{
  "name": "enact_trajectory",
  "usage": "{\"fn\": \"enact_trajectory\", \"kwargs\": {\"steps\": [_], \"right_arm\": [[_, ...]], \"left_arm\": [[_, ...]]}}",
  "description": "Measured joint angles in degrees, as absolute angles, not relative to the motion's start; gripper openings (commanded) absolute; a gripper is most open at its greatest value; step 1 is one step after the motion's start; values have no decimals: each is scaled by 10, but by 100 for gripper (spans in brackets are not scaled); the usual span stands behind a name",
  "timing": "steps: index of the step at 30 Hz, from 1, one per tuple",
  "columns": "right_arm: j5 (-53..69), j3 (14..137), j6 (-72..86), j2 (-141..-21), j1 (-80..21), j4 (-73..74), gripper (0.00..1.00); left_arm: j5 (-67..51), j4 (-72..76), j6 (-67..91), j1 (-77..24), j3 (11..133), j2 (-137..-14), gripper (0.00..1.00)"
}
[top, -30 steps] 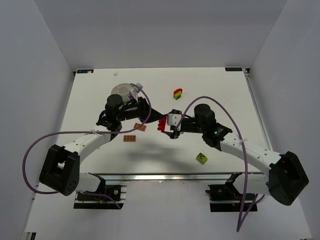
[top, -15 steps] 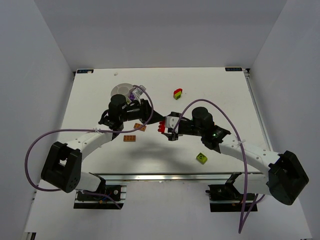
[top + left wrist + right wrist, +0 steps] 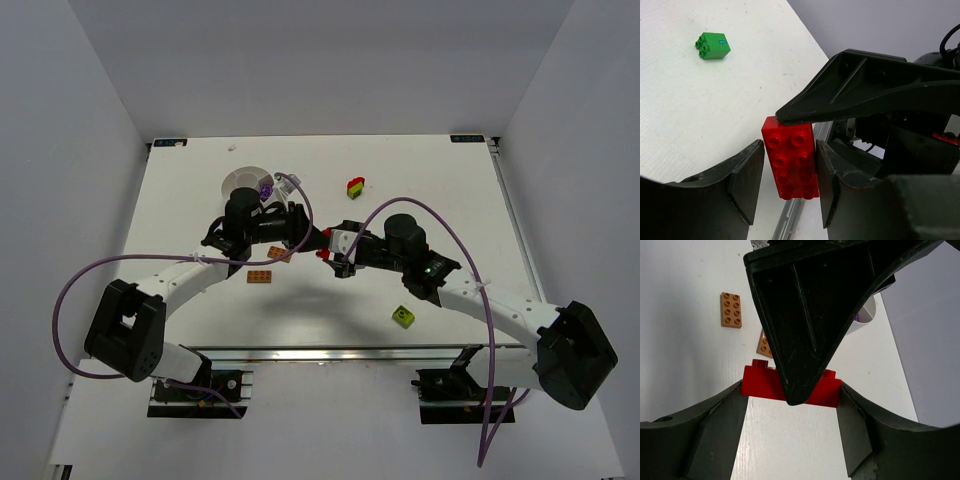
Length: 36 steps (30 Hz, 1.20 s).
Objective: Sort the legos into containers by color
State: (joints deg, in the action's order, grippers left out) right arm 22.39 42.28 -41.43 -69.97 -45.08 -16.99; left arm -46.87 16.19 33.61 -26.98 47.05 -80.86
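Red brick (image 3: 323, 255) hangs above the table (image 3: 450, 200) at the middle of my overhead view, where the two arms meet tip to tip. On the right wrist camera the right gripper (image 3: 791, 390) is clamped on it endwise, with a finger against each short end. A black finger of the other arm crosses in front of the brick's middle. On the left wrist camera the left gripper (image 3: 790, 147) straddles the same brick across its long sides. Both pads sit very close, but I can't tell whether they are actually squeezing. In that view the tip of a right-arm finger rests on the brick's upper end.

The dish (image 3: 240, 180) sits upper left of centre in the overhead view, with a purple piece (image 3: 265, 188) in its right side; I can't make out which compartment. Below the dish lies an orange plate (image 3: 261, 277), and a second orange plate (image 3: 280, 254) lies just up and right of it, beside the left arm. The red-yellow-green piece (image 3: 355, 186) lies alone at upper centre. A lime block (image 3: 403, 316) lies lower right, near the table's front edge. The green block (image 3: 712, 46) at upper left of the left wrist view is a different one.
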Motion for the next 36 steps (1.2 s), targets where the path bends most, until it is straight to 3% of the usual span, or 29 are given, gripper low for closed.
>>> {"fn": "enact_trajectory", "kwargs": {"steps": [4,6,8,11,12,14,17,29,31,34,35,36], "right_arm": [[224,422,-414,-700,-451,-169,0],[225,422,-415,-700,-451,-169,0],[226,422,-421,-700,-451,-169,1],[226,421,-427,-700,-452,-169,14],[226,421,-427,-700,-452,-169,27],[226,421,-427,-700,-452,-169,44],[224,421,-425,-700,-452,-170,89],[155,421,-374,-708,-426,-181,89],[165,421,-363,-701,-406,-179,82],[205,421,-345,-680,-366,-170,55],[221,421,-338,-672,-351,-166,36],[238,421,-333,-665,-338,-162,25]], "left_arm": [[-469,154,331,-271,474,-809,53],[-469,154,330,-271,474,-809,48],[-469,154,334,-271,474,-809,36],[-470,152,339,-271,475,-809,22],[-470,152,339,-271,475,-809,13],[-471,152,339,-271,475,-809,5],[-472,151,338,-271,476,-809,0],[-391,104,263,-195,483,-809,0],[-354,99,249,-170,490,-809,0],[-284,92,223,-146,511,-809,0],[-262,92,213,-143,521,-809,0],[-243,91,204,-143,531,-809,0]]}}
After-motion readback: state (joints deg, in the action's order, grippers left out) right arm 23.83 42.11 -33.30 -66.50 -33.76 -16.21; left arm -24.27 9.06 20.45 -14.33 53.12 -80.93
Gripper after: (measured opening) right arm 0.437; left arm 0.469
